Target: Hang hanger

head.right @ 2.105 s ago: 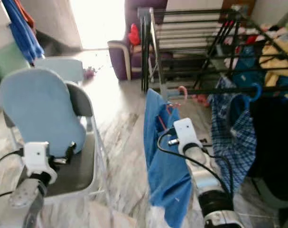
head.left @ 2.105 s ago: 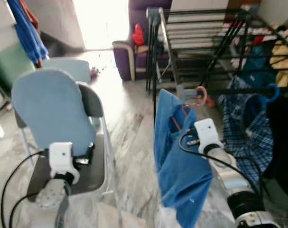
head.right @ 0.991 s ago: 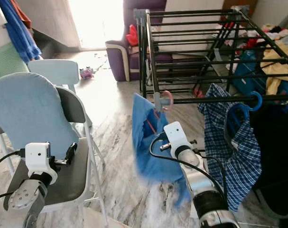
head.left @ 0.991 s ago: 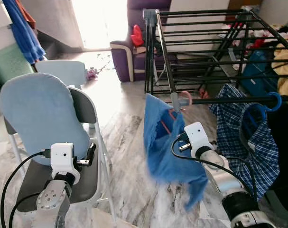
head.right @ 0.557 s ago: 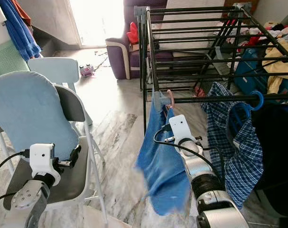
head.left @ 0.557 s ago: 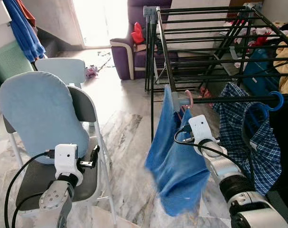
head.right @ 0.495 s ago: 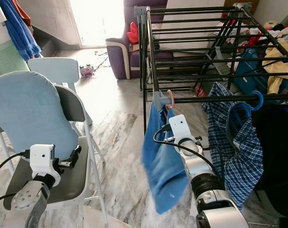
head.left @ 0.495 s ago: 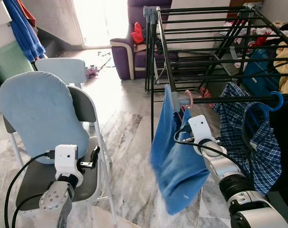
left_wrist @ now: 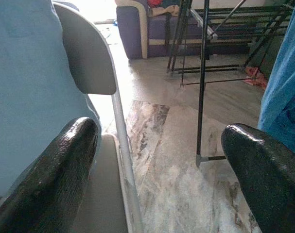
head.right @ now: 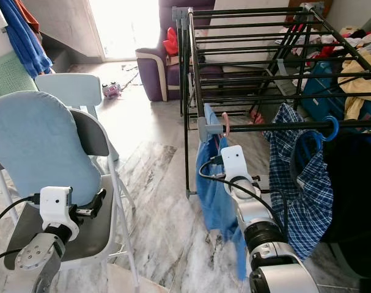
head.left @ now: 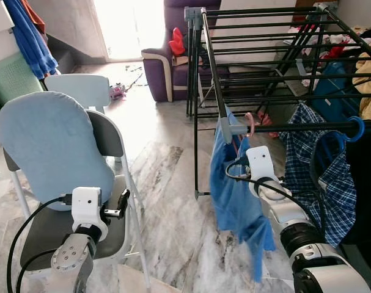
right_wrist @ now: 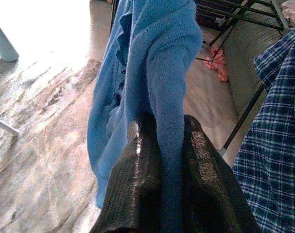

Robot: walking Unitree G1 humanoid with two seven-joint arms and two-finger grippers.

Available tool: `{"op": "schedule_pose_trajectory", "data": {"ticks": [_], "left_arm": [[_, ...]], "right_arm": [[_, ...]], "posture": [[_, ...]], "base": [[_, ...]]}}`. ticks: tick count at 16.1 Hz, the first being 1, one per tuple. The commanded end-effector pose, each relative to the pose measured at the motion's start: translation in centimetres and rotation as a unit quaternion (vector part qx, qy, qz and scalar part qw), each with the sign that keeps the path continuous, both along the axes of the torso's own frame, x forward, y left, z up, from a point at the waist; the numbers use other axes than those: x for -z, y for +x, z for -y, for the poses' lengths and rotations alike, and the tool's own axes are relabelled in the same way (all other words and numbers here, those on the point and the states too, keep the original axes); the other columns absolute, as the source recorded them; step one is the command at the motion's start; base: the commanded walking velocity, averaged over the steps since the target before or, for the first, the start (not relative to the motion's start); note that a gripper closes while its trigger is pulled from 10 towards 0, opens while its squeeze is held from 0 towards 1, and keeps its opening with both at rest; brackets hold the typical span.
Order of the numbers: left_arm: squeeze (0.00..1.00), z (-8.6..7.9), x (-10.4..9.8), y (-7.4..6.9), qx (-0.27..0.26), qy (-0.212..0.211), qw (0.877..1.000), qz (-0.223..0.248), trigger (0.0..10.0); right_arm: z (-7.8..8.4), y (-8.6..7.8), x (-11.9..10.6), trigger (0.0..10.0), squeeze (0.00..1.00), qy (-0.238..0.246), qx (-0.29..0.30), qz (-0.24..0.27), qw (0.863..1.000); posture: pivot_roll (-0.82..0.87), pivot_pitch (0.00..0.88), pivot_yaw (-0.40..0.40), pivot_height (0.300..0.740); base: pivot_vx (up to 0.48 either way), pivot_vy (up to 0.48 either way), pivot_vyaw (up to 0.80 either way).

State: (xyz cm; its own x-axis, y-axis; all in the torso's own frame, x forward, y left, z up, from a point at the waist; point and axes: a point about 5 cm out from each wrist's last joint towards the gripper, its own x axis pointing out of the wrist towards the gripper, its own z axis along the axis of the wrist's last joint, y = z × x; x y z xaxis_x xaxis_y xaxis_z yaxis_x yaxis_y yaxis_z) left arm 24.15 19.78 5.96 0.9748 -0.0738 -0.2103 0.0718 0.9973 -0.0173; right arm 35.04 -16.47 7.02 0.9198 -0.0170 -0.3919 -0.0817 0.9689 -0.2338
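A marble floor [head.left: 167, 201] is seen below a black drying rack [head.left: 258, 61], beside a grey chair [head.left: 106, 183]. The pink hanger [head.left: 249, 124], mostly hidden by a blue garment [head.left: 234, 195], is hooked on the rack's front rail. The right gripper [right_wrist: 164, 145] is pinched on the cloth; the left gripper [left_wrist: 157, 160] is spread wide.

One drying rack [head.left: 258, 67], two chairs [head.left: 57, 159], one blue garment [head.left: 237, 195] on a pink hanger, one plaid shirt [head.left: 323, 177], two hanger hooks [head.left: 356, 129].
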Motion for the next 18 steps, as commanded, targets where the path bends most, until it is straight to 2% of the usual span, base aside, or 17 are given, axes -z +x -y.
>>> {"op": "schedule_pose_trajectory", "data": {"ticks": [1, 3, 4, 9, 10, 12, 15, 18], "left_arm": [[0.00, 0.1, -0.2, 0.1, 0.003, 0.002, 1.000, 0.001, 10.0], [0.00, 0.1, -0.2, 0.1, 0.002, 0.002, 1.000, 0.000, 10.0], [0.00, 0.1, -0.1, 0.0, 0.002, 0.001, 1.000, -0.001, 10.0], [0.00, 0.1, 0.0, 0.0, 0.002, 0.001, 1.000, -0.005, 10.0], [0.00, 0.1, 0.0, 0.0, 0.003, 0.001, 1.000, -0.006, 10.0], [0.00, 0.1, 0.0, 0.0, 0.003, 0.002, 1.000, -0.007, 10.0], [0.00, 0.2, 0.0, -0.2, 0.006, 0.006, 1.000, -0.011, 10.0], [0.00, -0.4, -0.2, -0.8, -0.015, 0.011, 1.000, 0.002, 10.0]], "right_arm": [[-0.7, 1.4, -2.4, 10.0, 0.00, 0.015, -0.008, 0.043, 0.999], [-1.1, 1.5, -2.5, 10.0, 0.00, 0.013, -0.018, 0.043, 0.999], [-1.7, 1.0, -1.1, 10.0, 0.00, 0.007, -0.041, -0.002, 0.999], [-1.6, 0.1, 0.7, 10.0, 0.02, 0.027, -0.041, -0.057, 0.997], [-1.2, -0.1, 0.9, 10.0, 1.00, 0.026, -0.032, -0.062, 0.997], [-1.0, -0.1, 1.0, 10.0, 1.00, 0.029, -0.025, -0.063, 0.997], [-0.8, 0.1, 0.0, 10.0, 1.00, 0.033, -0.004, -0.009, 0.999], [-0.7, -0.4, -0.7, 10.0, 1.00, 0.000, -0.024, 0.043, 0.999]], "posture": [[-0.08, 0.000, 0.038, 0.736], [-0.08, 0.000, 0.038, 0.736], [-0.08, 0.000, 0.037, 0.736], [-0.08, 0.000, 0.034, 0.736], [-0.08, 0.000, 0.033, 0.736], [-0.08, 0.000, 0.033, 0.736], [-0.08, 0.000, 0.031, 0.736], [-0.08, 0.000, 0.026, 0.736]], "base": [[0.000, 0.000, 0.00], [0.000, 0.000, 0.00], [0.000, 0.000, 0.00], [0.000, 0.000, 0.00], [0.000, 0.000, 0.00], [0.000, 0.000, 0.00], [0.000, 0.000, 0.00], [0.000, 0.000, 0.00]]}}
